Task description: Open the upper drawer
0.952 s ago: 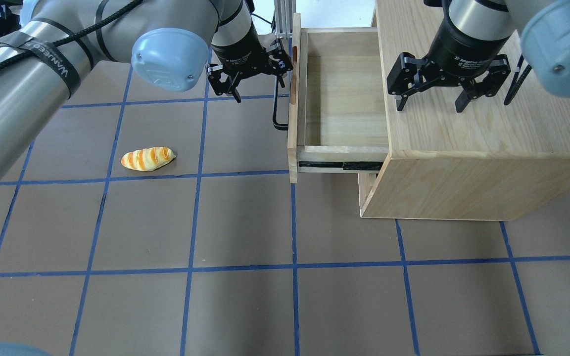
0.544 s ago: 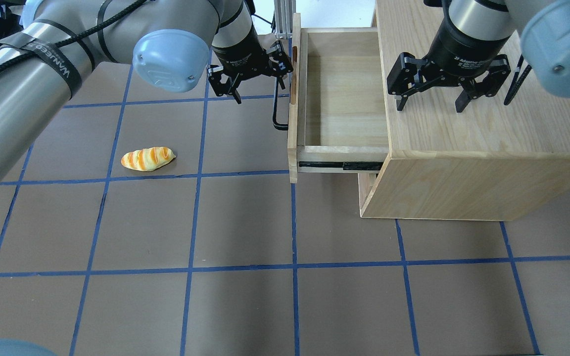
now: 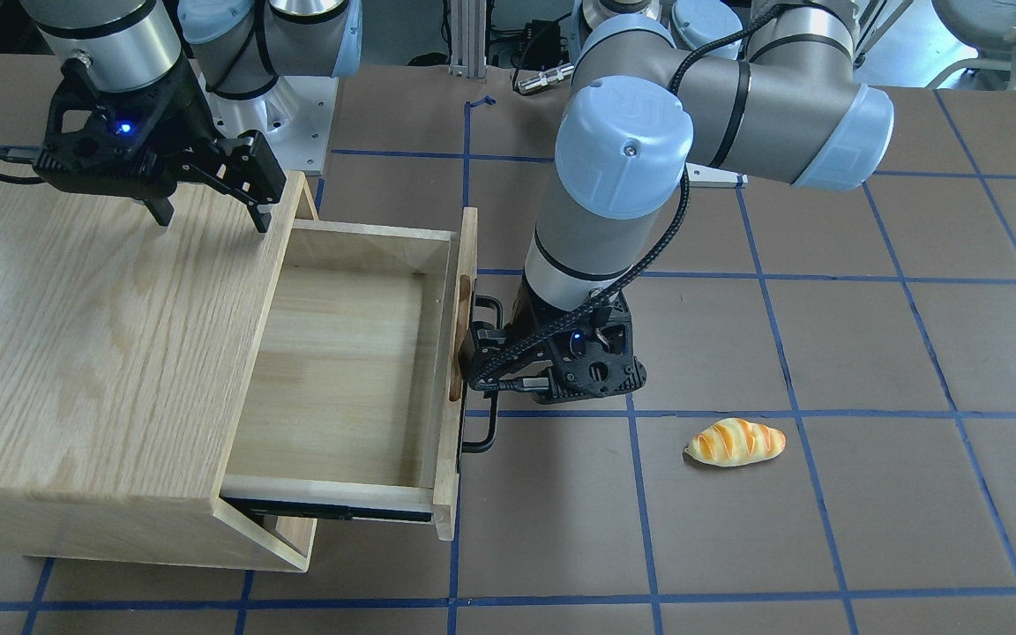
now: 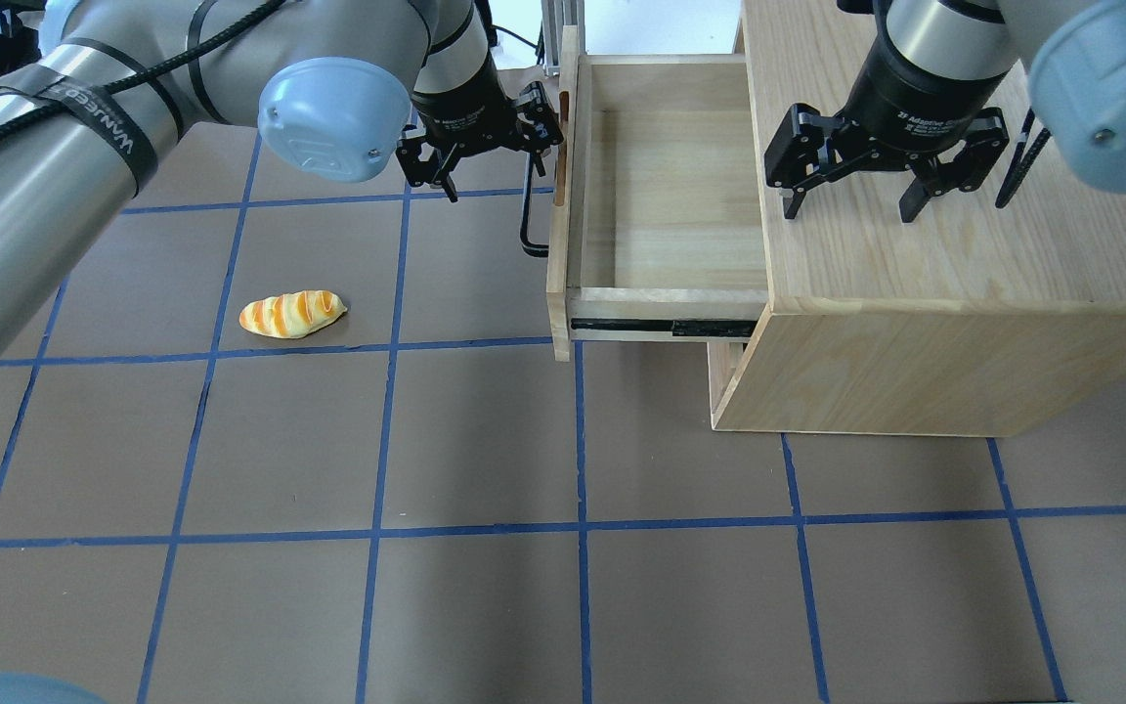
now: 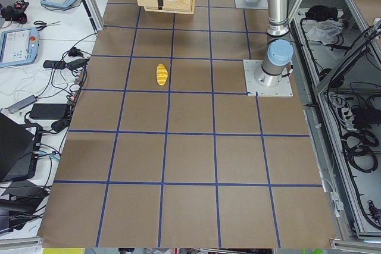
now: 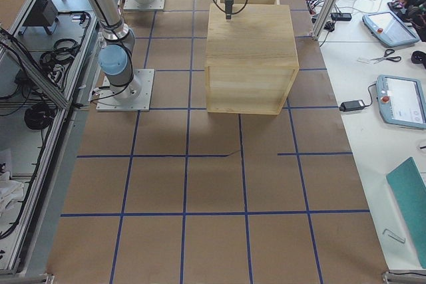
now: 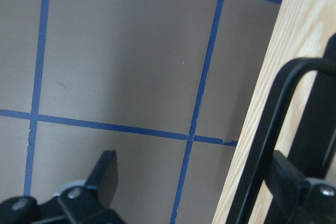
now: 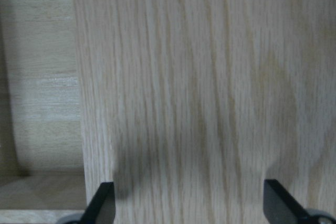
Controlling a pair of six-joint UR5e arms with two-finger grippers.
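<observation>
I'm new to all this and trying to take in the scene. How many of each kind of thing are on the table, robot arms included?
Robot arms with a claw: 2 (left claw, right claw)
Wooden cabinet: 1
Pulled-out drawer: 1
Bread roll: 1
Total: 5

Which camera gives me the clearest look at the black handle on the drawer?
The left wrist view: the black handle runs up close along the right side of the frame, one finger of the open left pincer hooked behind it. The front-facing and overhead views show it partly hidden by that pincer. The side views show it tiny or not at all.
</observation>
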